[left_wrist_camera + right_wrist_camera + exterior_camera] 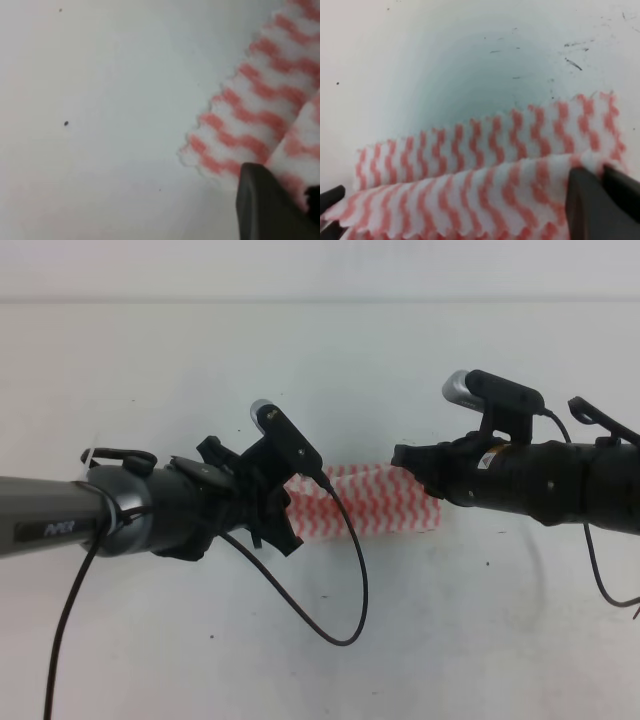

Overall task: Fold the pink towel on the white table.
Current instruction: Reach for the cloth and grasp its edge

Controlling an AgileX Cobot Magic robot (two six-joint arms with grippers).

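The pink towel (pixel 365 502), white with pink-red zigzag stripes, lies on the white table (pixel 320 350) between my two arms. In the overhead view my left gripper (pixel 288 525) is at its left end and my right gripper (pixel 408 458) at its right end. The right wrist view shows the towel (pixel 470 150) doubled, its near layer raised over the flat far layer. There my right gripper (pixel 603 174) is shut on the right corner of that raised layer. In the left wrist view one dark finger (pixel 265 210) presses on the towel (pixel 250 120), with a lifted layer beside it.
A black cable (pixel 345 590) loops from the left wrist camera down over the table in front of the towel. The table surface (pixel 470 45) carries small dark specks and scuff marks. The left gripper's black tip (pixel 330 197) shows at the lower left of the right wrist view.
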